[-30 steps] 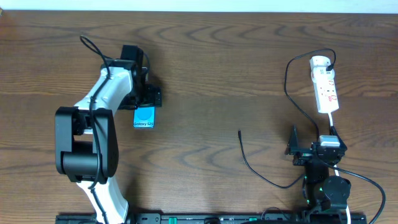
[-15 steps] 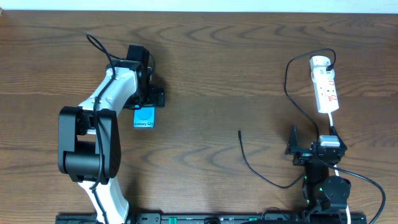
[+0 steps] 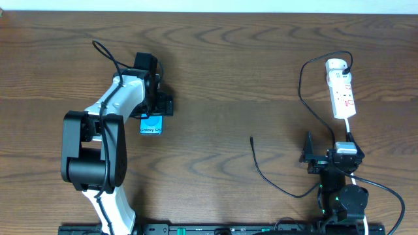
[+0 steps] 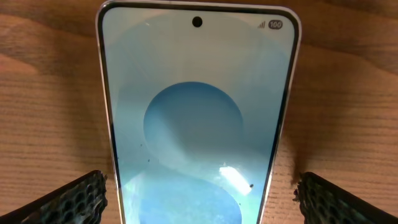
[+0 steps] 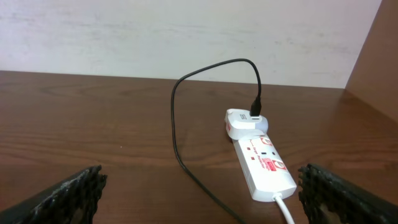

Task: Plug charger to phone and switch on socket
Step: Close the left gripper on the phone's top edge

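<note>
The phone [image 3: 151,123] lies flat on the table at left, its teal screen up and its white "Galaxy S25" band toward the front. It fills the left wrist view [image 4: 198,118]. My left gripper [image 4: 199,196] is open, a finger on either side of the phone with a gap to each edge. The white socket strip [image 3: 341,89] lies at the far right and shows in the right wrist view [image 5: 260,158]. The black charger cable [image 3: 307,98] runs from its adapter down to a loose plug tip [image 3: 252,138] mid-table. My right gripper [image 5: 199,193] is open and empty, short of the strip.
The strip's white cord [image 3: 348,128] runs toward the right arm's base [image 3: 339,189]. The left arm [image 3: 98,143] stretches from the front edge to the phone. A pale wall [image 5: 186,31] stands behind the table's far edge.
My left arm has shifted slightly right and toward the front, settling over the phone's far end. The right arm, cable and strip have not moved.
</note>
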Controlling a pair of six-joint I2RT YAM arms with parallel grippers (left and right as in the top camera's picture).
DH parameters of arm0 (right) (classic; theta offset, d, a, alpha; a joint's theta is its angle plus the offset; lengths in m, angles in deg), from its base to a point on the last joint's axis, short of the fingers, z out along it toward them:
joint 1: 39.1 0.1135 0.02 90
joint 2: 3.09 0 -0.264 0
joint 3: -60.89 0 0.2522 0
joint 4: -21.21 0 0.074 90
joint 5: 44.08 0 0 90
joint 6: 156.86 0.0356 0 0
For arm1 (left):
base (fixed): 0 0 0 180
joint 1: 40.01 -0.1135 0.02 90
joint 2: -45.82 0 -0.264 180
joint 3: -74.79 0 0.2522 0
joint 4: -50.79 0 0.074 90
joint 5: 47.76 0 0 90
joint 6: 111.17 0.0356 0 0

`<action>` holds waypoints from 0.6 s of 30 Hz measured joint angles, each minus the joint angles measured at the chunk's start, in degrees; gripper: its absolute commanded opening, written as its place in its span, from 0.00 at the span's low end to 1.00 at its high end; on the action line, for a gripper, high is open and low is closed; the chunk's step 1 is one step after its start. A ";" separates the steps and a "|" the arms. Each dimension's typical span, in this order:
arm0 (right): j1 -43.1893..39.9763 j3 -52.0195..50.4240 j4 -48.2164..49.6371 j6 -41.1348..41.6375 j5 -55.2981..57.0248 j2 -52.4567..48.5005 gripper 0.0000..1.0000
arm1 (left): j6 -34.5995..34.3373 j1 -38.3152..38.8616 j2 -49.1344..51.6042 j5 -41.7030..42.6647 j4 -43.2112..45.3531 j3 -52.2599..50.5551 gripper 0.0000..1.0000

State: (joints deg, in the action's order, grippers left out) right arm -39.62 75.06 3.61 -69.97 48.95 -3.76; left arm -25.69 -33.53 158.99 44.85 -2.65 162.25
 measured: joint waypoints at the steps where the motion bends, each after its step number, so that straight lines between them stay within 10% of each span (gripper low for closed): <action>1: 0.00 0.00 0.00 0.00 0.00 0.00 0.99 | 0.00 0.00 -0.02 0.00 0.22 -0.26 0.98; 18: 0.00 0.00 0.00 0.00 0.00 0.00 0.99 | 0.00 -0.02 0.00 0.02 1.18 -0.98 0.98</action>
State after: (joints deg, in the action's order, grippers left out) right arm -39.62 75.06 3.61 -69.97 48.95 -3.76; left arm -25.69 -33.55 158.99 44.87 -1.47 161.26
